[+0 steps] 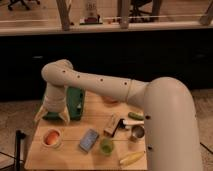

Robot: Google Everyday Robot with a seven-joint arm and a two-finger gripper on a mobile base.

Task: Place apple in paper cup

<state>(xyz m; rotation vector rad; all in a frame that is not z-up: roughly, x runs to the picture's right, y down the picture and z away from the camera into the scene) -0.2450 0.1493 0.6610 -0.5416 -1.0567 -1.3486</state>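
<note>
apple [51,136] in paper cup [52,143] (upright); gripper [52,118] above

orange-red apple [51,136] inside upright pale paper cup [52,138], below claw [51,116]

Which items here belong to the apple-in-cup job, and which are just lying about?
Job:
- small round orange-red apple, sitting in the cup
- short pale cream paper cup, table's front left corner
- robot's claw, above and behind that cup

Lying about:
- green cup
- shiny metal cup
- long yellow corn-like item
- blue flat packet
- green box
</note>
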